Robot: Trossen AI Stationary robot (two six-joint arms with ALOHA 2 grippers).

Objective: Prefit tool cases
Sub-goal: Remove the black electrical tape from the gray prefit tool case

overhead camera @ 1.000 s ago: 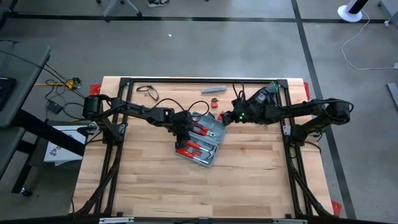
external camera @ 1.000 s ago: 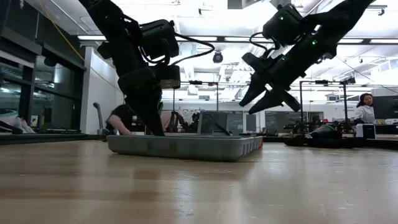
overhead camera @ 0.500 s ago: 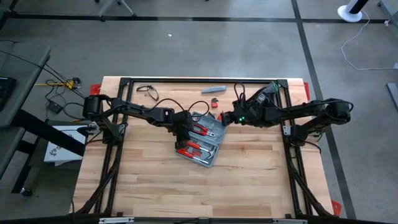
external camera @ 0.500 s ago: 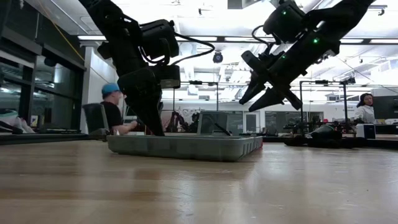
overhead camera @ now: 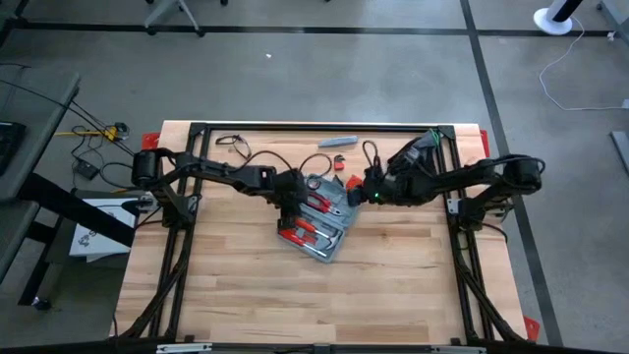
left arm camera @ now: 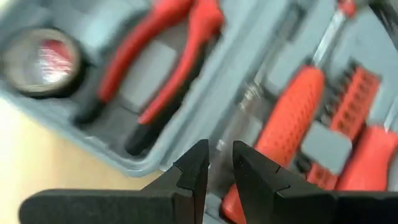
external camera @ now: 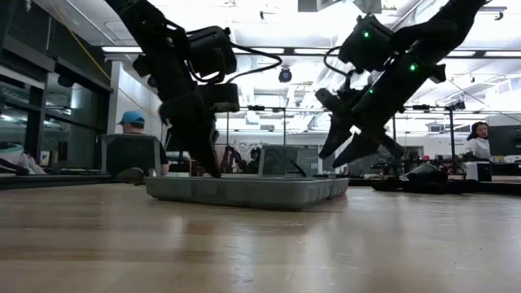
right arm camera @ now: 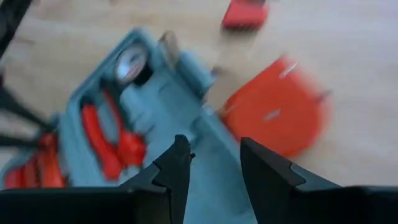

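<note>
You see the grey-blue plastic tool case (overhead camera: 316, 217) lying open mid-table on pale planked wood (overhead camera: 393, 285), red-handled pliers (left arm camera: 155, 68) in its moulded recesses, long axis slanting diagonally. Your left gripper (left arm camera: 217, 171) hangs narrowly parted, empty, over its hinge; your right gripper (right arm camera: 214, 162) hovers half-open above its edge.
</note>
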